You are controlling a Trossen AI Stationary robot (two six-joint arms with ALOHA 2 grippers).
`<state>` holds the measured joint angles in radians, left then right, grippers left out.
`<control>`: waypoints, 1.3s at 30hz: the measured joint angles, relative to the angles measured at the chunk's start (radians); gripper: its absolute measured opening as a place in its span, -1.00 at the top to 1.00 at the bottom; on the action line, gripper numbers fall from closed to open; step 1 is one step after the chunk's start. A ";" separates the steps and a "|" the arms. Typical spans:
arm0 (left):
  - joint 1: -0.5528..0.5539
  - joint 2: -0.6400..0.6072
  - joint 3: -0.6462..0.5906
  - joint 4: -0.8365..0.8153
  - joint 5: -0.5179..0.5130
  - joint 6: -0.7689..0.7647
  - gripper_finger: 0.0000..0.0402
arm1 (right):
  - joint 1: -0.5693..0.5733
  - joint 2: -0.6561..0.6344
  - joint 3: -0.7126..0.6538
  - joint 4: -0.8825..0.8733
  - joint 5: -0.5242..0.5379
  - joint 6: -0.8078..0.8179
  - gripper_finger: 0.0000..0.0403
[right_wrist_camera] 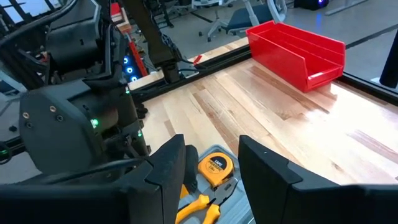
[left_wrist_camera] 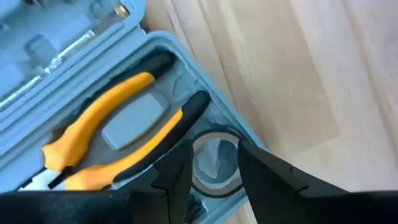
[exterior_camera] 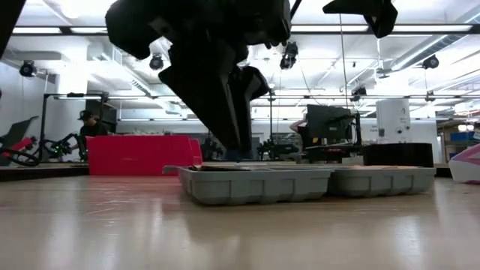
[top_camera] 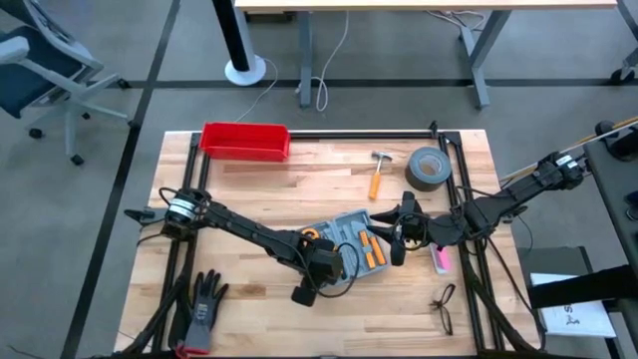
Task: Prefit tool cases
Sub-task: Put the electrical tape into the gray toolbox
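Here, from the grippers outward:

Left gripper point(top_camera: 321, 267): low over the near-left part of the tool case, fingers spread with a clear gap between them in the left wrist view; the gap sits over a small roll of black tape in the moulded tray, and the fingers grip nothing that can be seen.

Right gripper point(top_camera: 397, 239): at the right end of the tool case, fingers apart and empty in the right wrist view, hanging above the case's edge.

Tool case point(top_camera: 351, 249): grey-blue, lying open and flat near the middle of the table, between the two grippers; in the low view both shallow halves rest side by side on the wood.

Pliers point(left_wrist_camera: 118, 134): orange and black handles, seated in a moulded slot of the case, just beside the left gripper's fingers.

Tape measure point(right_wrist_camera: 215, 165): yellow and black, in the case, seen between the right gripper's fingers.

Hammer point(top_camera: 379, 172): orange handle, on the table beyond the case, apart from it.

Roll of tape point(top_camera: 429, 168): grey, just right of the hammer, near the far-right corner.

Red bin point(top_camera: 245, 141): at the far edge, left of centre, well apart from the case.

Pink item point(top_camera: 440, 259): on the table just right of the right gripper; what it is cannot be told.

Glove point(top_camera: 203, 307): dark, at the near-left edge.

Glasses point(top_camera: 445, 307): near the near-right edge.

Table point(top_camera: 269, 199): light wood with a black frame.
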<state>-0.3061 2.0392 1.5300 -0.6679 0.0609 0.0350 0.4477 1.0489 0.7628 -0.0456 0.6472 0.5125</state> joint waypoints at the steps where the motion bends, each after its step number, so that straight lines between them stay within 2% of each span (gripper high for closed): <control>1: 0.000 0.000 0.000 -0.005 0.001 0.002 0.33 | 0.000 0.000 0.000 0.000 0.000 0.000 0.37; 10: -0.001 0.033 -0.009 -0.005 0.017 0.035 0.41 | 0.000 0.000 0.000 0.000 0.000 0.000 0.43; 18: 0.000 0.085 -0.008 0.029 0.036 0.056 0.40 | 0.000 0.000 0.000 -0.001 0.000 0.000 0.38; 25: 0.000 0.071 -0.001 0.019 0.037 0.047 0.36 | 0.000 0.000 0.000 -0.001 0.000 0.000 0.35; 39: 0.000 0.044 0.044 -0.053 0.035 0.037 0.41 | 0.000 0.000 0.000 -0.001 0.000 0.000 0.43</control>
<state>-0.3065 2.0827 1.5737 -0.7213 0.0958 0.0724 0.4473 1.0489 0.7628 -0.0463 0.6472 0.5125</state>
